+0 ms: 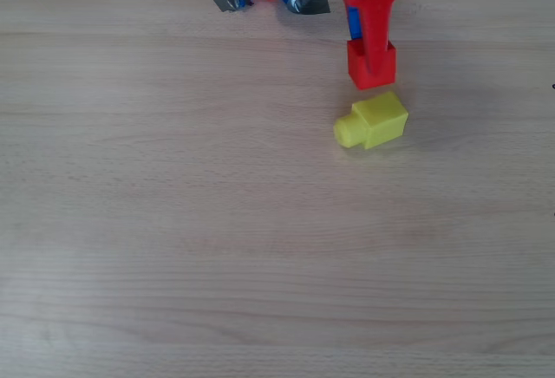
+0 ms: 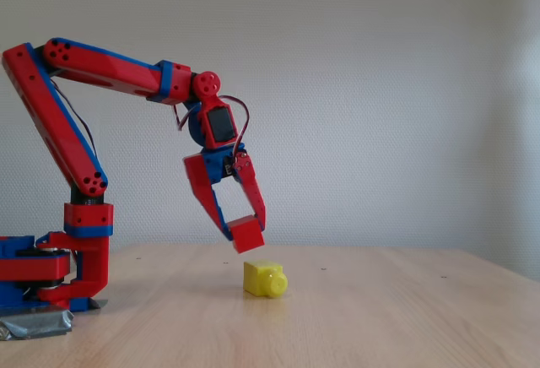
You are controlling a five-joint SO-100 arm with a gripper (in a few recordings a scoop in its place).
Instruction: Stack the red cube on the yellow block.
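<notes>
Gripper (image 2: 243,231): red fingers closed on the red cube (image 2: 247,235), which hangs tilted in the air in the fixed view, clear of the table (image 2: 380,317).

Red cube, overhead view (image 1: 372,64): partly covered by a finger; sits just above the yellow block (image 1: 373,121) in the picture, a narrow strip of table between them. This view gives no height.

Yellow block, fixed view (image 2: 264,279): rests on the table, directly below the cube with a small gap between the two, not touching.

Stud: points left in the overhead view, toward the camera and right in the fixed view.

Arm base (image 2: 51,271): taped to the table at left in the fixed view.
</notes>
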